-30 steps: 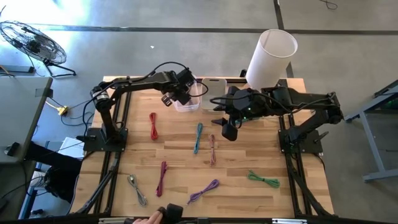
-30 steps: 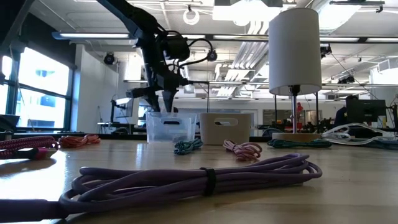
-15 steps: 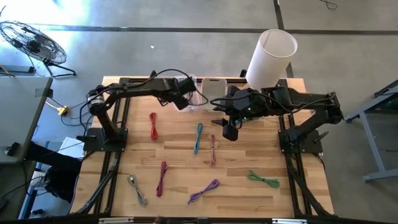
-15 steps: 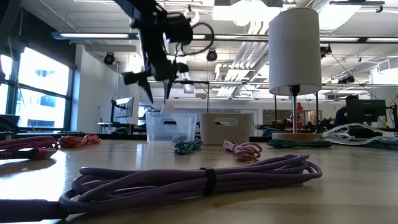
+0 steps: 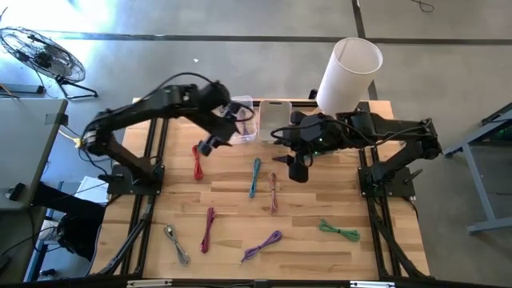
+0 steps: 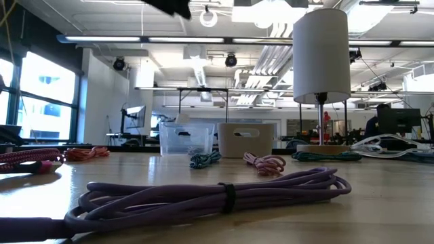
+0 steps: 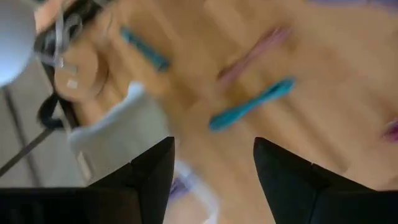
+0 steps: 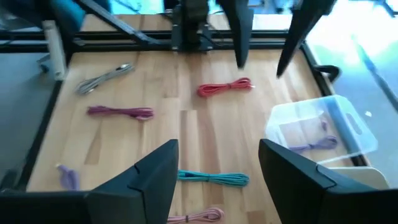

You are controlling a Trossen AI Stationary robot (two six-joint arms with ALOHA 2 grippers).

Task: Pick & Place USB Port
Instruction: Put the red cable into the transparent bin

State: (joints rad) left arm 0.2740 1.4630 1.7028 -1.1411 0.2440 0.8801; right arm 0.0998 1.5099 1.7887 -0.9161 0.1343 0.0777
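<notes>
- Two dark arms reach in over a wooden table that fills the centre of the overhead frame, its slats strewn with bundled cables.
- A tall white cylinder stands at the table's upper right edge, towering in the level view as well.
- The left arm stretches from the left side toward the upper centre; the left gripper hangs above the table just left of the clear bin, fingers spread well apart and holding nothing.
- The right arm comes in from the right edge; the right gripper hovers just below the bins at centre frame, its jaws wide and empty.
- A clear bin sits at the upper centre of the overhead frame, touching or just beside a white bin on its right; the right wrist view shows a purple cable lying inside the clear one.
- A red cable lies below the left gripper, a teal cable and a pink cable near centre.
- Toward the lower edge lie a maroon cable, a lilac cable, a green cable and a grey cable.
</notes>
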